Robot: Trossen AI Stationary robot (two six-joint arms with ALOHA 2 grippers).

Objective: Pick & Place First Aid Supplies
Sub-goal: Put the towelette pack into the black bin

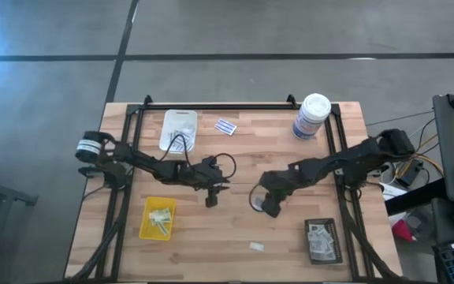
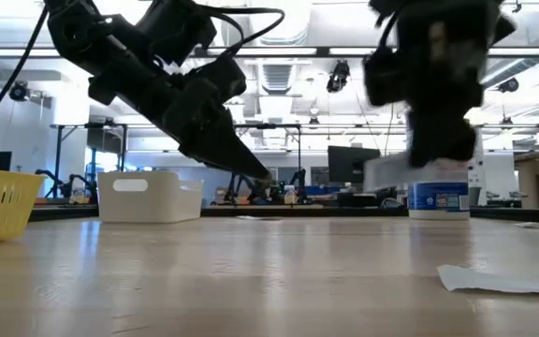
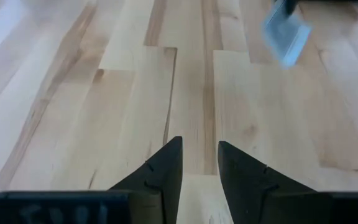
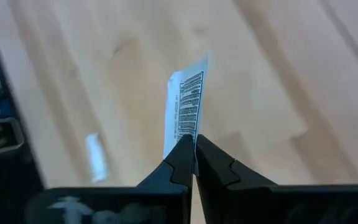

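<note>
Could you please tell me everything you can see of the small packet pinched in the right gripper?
The packet is a small, thin, flat sachet, white with a blue edge and a block of dark printed lines, seemingly paper or foil. The right gripper is shut on one end of it, so most of it sticks out beyond the fingertips, edge-on. It hangs in the air above the bare wooden table, near the table's middle, touching only the fingers. In the left wrist view it shows as a pale blue blur.

Bright overhead ceiling lights; wrist views motion-blurred, soft shadows
</note>
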